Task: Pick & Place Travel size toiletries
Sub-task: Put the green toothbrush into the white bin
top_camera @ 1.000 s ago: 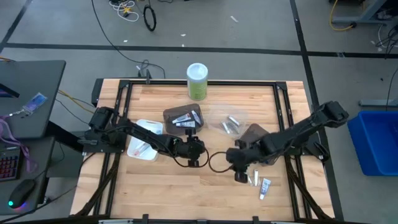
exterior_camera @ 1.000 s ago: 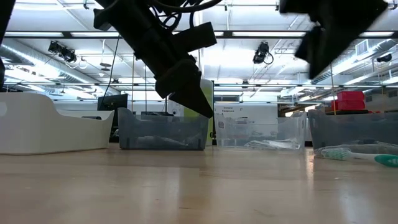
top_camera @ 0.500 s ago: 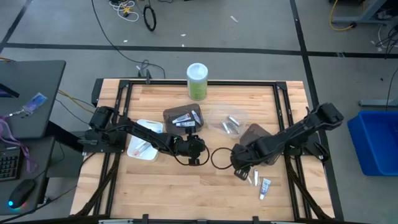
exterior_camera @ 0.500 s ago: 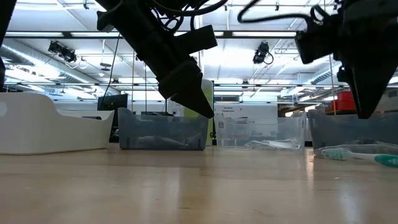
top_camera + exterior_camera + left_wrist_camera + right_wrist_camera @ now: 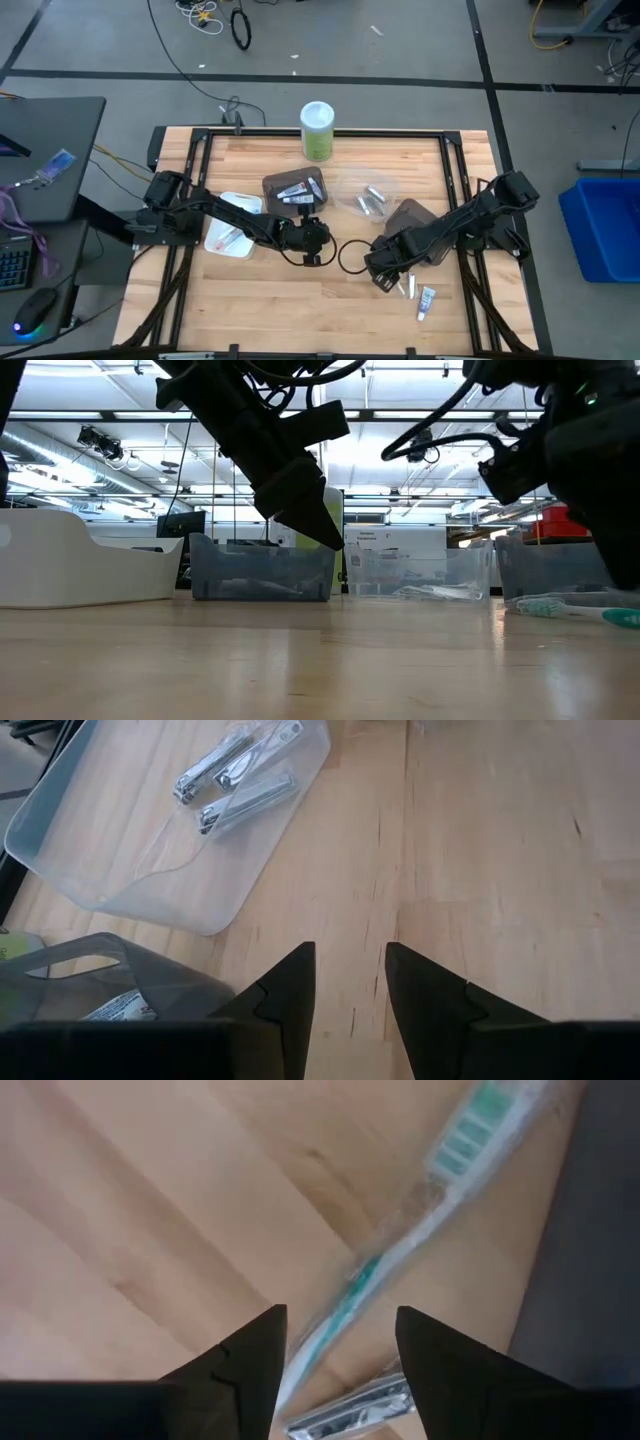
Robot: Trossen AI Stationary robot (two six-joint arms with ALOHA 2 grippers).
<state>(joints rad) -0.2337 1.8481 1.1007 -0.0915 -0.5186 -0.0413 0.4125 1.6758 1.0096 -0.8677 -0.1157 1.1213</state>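
My right gripper [image 5: 340, 1320] is open and hangs low over a teal-and-white toothbrush [image 5: 400, 1240] that lies flat on the wood at the near right of the table [image 5: 400, 286]. The brush runs slantwise between the two fingers, which do not touch it. A silvery packet [image 5: 350, 1408] lies beside the brush, and a white tube [image 5: 427, 298] lies nearby. In the low view the toothbrush [image 5: 575, 609] rests on the table under the right arm [image 5: 590, 470]. My left gripper [image 5: 350, 950] is open over bare wood at mid-table [image 5: 318, 240].
A dark tray holding tubes [image 5: 295, 188] sits beside a clear tray with silvery items [image 5: 240, 780]. A white tray [image 5: 230, 225] stands on the left and a second dark tray [image 5: 410, 214] beside the right arm. A green canister [image 5: 318, 130] stands at the far edge.
My right gripper has come down toward the table and the toothbrush at the near right, its arm sinking lower in the low view. The left arm has kept still. Nothing on the table has shifted.
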